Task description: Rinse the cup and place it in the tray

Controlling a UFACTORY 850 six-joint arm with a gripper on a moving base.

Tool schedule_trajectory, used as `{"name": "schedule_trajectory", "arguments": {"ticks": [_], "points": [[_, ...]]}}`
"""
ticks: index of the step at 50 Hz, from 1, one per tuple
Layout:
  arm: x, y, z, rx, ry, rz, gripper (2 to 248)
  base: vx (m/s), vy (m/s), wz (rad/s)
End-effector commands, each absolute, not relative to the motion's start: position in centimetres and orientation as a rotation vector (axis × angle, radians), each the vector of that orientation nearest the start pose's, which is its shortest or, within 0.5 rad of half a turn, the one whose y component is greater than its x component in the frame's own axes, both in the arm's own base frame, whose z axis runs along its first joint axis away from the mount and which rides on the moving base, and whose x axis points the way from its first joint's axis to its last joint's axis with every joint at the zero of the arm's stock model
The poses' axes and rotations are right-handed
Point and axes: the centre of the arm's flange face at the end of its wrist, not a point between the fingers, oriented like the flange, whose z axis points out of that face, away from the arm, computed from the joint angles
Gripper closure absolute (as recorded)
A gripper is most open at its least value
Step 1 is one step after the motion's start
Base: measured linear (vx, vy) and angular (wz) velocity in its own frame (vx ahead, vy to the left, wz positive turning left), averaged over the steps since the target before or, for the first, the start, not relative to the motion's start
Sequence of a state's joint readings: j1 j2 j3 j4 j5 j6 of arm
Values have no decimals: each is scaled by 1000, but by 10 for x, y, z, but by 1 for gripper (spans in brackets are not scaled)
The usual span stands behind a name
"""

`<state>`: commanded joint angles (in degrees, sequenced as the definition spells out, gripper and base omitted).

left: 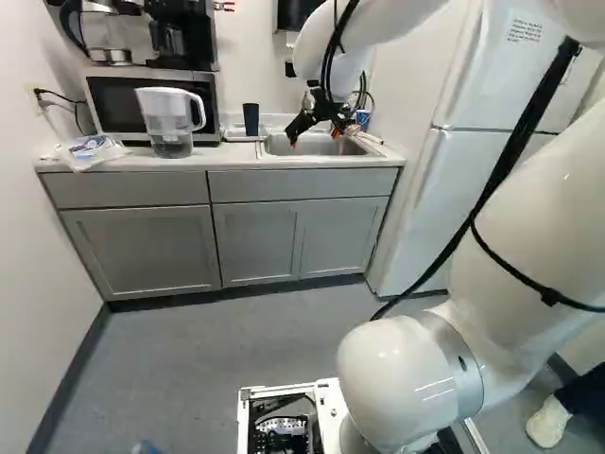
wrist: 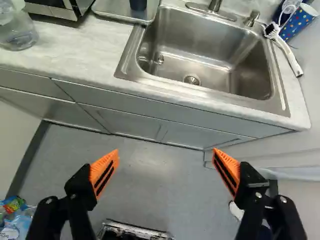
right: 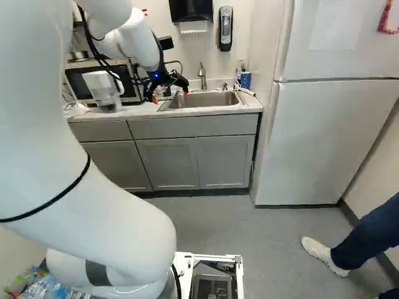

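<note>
White metal frame with dark parts inside (right: 215, 257) at the foot of both base views, beside the arm's lowest joint. Black two-finger gripper with orange pads (left: 314, 139) is out at the counter, pointing downward. Wrist view: fingers wide apart, nothing between the pads; grey cabinet fronts (wrist: 130, 102) and floor visible past them.

Pale, faintly mottled counter (wrist: 75, 47) carries a rectangular stainless-steel sink (wrist: 235, 55). White-handled brush (wrist: 289, 54) lies at the sink's right side, its head near a blue cup with coloured dots (wrist: 298, 22).

Left of the sink: flat greyish tray (wrist: 117, 11). The dark, plain cup (left: 250, 119) stands upright on it, clear of the gripper. Further left, a clear pitcher with white lid and handle (left: 172, 123) in front of a black-and-silver microwave (left: 118, 102); crumpled clear plastic bag (left: 87, 149) at the counter's left end. Curved metal faucet (right: 202, 76) rises behind the basin.
</note>
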<state>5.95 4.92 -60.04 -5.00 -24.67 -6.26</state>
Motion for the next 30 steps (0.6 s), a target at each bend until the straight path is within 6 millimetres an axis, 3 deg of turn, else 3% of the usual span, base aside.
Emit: {"name": "schedule_trajectory", "arguments": {"ticks": [30], "points": [[472, 46, 640, -2980, -418, -1103, 3, -2, 0, -1]]}}
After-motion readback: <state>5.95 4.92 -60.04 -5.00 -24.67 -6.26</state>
